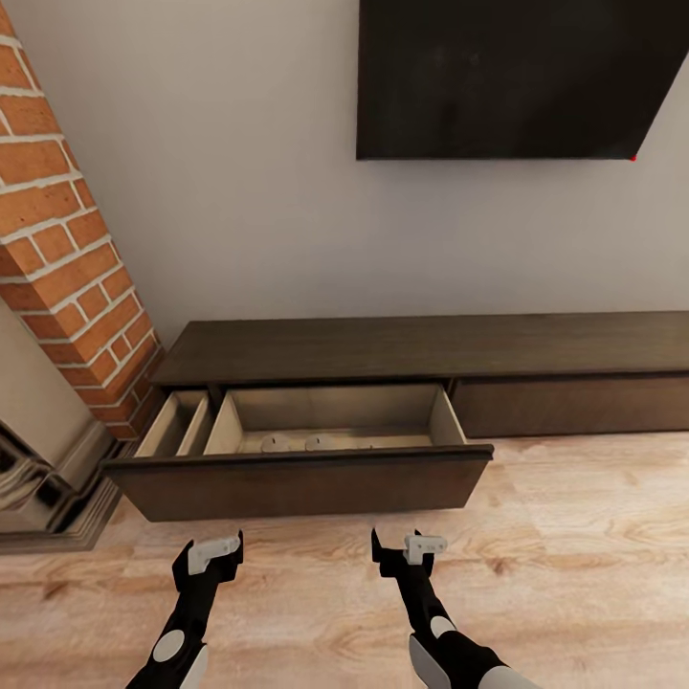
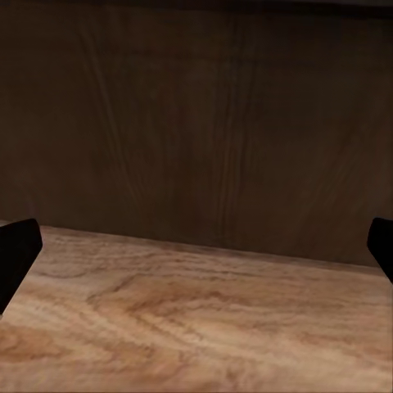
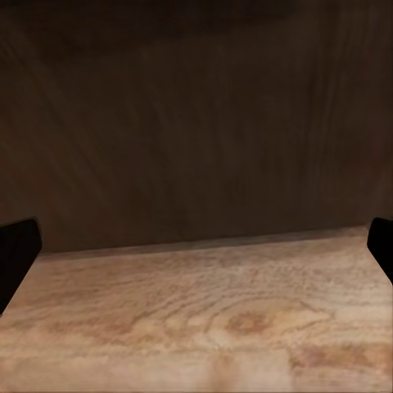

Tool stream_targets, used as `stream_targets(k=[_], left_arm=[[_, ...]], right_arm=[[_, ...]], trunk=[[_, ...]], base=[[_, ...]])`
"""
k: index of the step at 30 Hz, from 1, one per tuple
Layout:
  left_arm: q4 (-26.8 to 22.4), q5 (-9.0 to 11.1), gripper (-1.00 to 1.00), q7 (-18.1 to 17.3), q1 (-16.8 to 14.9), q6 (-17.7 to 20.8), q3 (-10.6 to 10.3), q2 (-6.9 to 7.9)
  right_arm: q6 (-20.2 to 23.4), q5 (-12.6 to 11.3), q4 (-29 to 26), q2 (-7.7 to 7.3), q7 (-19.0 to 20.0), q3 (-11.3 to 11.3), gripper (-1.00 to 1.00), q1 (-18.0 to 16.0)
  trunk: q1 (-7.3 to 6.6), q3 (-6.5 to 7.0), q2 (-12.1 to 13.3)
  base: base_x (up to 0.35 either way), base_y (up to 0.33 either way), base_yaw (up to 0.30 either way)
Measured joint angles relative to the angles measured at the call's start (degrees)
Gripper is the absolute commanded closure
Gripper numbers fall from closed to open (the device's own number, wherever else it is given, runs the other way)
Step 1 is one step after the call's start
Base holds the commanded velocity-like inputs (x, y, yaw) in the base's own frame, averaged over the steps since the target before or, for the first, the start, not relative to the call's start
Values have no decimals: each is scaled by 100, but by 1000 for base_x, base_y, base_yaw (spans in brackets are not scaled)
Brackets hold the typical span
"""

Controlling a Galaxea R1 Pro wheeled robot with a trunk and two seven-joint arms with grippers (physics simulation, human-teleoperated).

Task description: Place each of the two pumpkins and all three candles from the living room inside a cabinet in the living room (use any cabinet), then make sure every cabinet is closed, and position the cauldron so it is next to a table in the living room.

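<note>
Since the cabinet (image 1: 421,349) stands against the wall with its left drawer (image 1: 297,483) pulled well out, the thing to handle now is that dark drawer front, which faces the robot just beyond both arms. Inside, on the pale floor of the wider compartment, lie two or three small pale rounded shapes (image 1: 297,443) (too faint to say whether they are candles), while the narrow compartment beside it looks bare. The left pincer (image 1: 212,555) and the right pincer (image 1: 407,550) hang low over the wooden floor (image 1: 574,574), a little short of the front; in the wrist views each one's dark fingertips (image 2: 16,254) (image 3: 16,254) sit at opposite edges, so both are spread wide and hold nothing. The front is a stiff, flat, handleless board, probably smooth and with a lip jutting out along its top edge, so I judge it is best pushed squarely with flat contact near its middle or with both arms evenly, lest the long drawer skew on its runners.
</note>
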Motion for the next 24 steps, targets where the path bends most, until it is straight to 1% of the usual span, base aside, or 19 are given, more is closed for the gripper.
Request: stream_targets(k=[17, 24], left_arm=[[-49, 21, -100, 2, 0, -4, 36, 9], [-53, 21, -100, 5, 0, -9, 42, 8]], right_arm=[[-8, -3, -1, -3, 0, 0, -100, 1], [-9, -2, -1, -3, 0, 1, -100, -2]], trunk=[[373, -305, -682], [374, -306, -683]], base=[[0, 0, 0], [0, 0, 0]])
